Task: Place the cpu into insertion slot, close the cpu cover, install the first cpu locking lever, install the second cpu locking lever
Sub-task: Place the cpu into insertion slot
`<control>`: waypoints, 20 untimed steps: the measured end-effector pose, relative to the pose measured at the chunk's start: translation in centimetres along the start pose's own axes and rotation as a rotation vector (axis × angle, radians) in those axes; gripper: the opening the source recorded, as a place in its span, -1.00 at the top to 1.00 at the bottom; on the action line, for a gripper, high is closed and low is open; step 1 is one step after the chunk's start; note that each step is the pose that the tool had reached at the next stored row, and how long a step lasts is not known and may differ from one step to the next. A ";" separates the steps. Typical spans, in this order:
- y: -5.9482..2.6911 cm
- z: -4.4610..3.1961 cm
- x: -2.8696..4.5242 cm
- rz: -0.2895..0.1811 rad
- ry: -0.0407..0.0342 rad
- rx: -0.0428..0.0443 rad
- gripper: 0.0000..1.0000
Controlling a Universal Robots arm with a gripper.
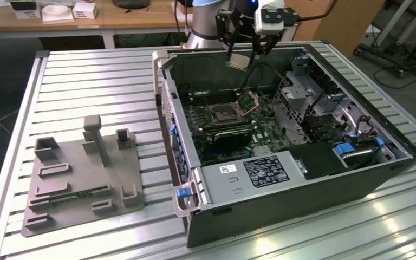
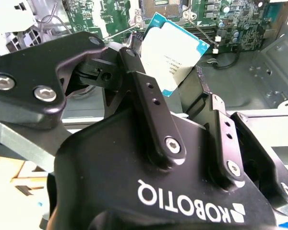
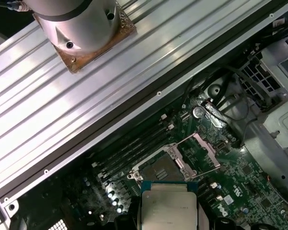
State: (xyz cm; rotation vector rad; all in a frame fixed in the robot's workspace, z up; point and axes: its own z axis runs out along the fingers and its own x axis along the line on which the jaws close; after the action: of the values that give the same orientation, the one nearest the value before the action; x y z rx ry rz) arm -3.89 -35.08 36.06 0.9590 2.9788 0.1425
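The jaws are clamped on the cpu (image 2: 175, 52) and hold it in the air above the open computer case (image 1: 302, 206). Below it, the insertion slot (image 3: 161, 167) lies bare, and the cpu cover (image 3: 204, 153) stands raised beside it. I judge that none of the four steps is finished.

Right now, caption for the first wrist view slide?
Held cpu above the motherboard; insertion slot open, cpu cover hinged up.

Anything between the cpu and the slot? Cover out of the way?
Nothing visible. The gripper holds the cpu in the air over the board; the slot lies bare, and the cover stands open at its side.
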 end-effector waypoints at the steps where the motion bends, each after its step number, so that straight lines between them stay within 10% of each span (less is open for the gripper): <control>1: 0.00 0.00 0.00 0.004 -0.0004 -0.0001 -0.08; 20: 0.00 0.01 0.00 0.021 -0.0019 -0.0005 -0.08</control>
State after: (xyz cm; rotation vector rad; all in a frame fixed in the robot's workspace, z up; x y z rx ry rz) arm -3.89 -35.08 36.05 0.9901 2.9676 0.1425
